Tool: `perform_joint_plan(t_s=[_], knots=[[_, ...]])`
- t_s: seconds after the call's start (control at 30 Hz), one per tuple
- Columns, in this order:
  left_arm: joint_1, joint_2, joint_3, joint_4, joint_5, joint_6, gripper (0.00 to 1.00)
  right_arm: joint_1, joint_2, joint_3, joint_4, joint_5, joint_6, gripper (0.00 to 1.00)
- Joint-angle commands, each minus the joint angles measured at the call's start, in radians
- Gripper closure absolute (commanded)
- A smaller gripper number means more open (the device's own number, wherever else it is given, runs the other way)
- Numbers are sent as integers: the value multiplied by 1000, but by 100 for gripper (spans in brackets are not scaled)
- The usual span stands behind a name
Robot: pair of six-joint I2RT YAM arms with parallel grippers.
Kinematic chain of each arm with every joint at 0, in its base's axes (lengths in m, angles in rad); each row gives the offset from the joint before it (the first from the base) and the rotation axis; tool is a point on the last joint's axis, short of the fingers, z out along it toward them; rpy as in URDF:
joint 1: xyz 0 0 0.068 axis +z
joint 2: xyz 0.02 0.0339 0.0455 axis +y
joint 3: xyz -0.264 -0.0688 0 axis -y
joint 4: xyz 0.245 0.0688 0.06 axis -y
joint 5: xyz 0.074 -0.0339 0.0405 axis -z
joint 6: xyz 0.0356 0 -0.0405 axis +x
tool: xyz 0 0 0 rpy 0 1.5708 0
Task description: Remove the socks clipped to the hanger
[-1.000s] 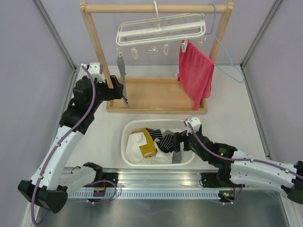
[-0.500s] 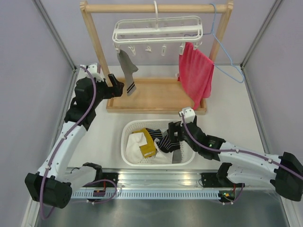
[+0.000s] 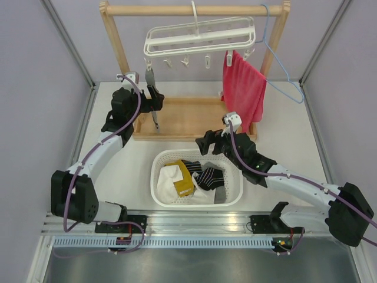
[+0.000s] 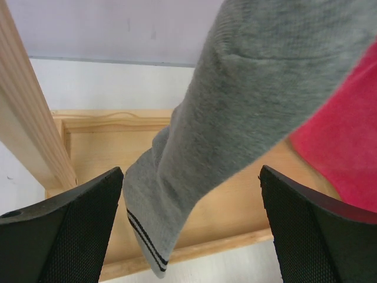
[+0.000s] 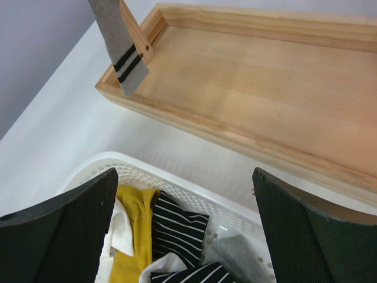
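Note:
The white hanger (image 3: 200, 36) hangs from the wooden rail. One grey sock with a dark-striped cuff (image 3: 152, 94) still hangs from its left-most clip. My left gripper (image 3: 155, 101) is open, and in the left wrist view the sock (image 4: 235, 106) dangles between its fingers (image 4: 59, 236) without being pinched. My right gripper (image 3: 203, 141) is open and empty above the far rim of the white basket (image 3: 235, 177). The basket holds mustard (image 5: 132, 236), black-and-white striped (image 5: 177, 227), white (image 3: 168, 177) and grey (image 5: 235, 253) socks.
A red towel (image 3: 242, 94) hangs by the white hanger's right end, on a blue wire hanger (image 3: 283, 71). The wooden rack's tray (image 3: 194, 118) lies under the hanger, and its left post (image 4: 29, 130) stands close beside my left gripper.
My left gripper moved right from the rack post to straddle the hanging sock, which has swung back to hang straight. My right gripper rose out of the basket toward its far rim.

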Motion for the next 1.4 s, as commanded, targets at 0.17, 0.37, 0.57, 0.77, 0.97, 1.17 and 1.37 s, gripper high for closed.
perform_joint_plan(t_s=[0.17, 0.37, 0.57, 0.77, 0.97, 1.17, 1.37], knots=[[-2, 105, 53, 164, -50, 57, 0, -41, -59, -25, 84, -41, -12, 2], [-2, 164, 68, 187, -38, 20, 0, -53, -79, -37, 91, -58, -6, 2], [-4, 196, 69, 205, -27, 6, 0, -59, -67, -36, 94, -63, -3, 2], [-7, 218, 67, 208, -30, -9, 25, -62, -46, -31, 104, -78, 0, 2], [-16, 211, 62, 184, -15, -29, 98, -64, -32, -28, 110, -92, 8, 2], [-47, 127, 65, 107, -36, 6, 98, -64, -10, -22, 114, -102, 13, 2], [-68, 11, 67, -6, -7, -20, 98, -64, 5, -11, 109, -122, 11, 2]])
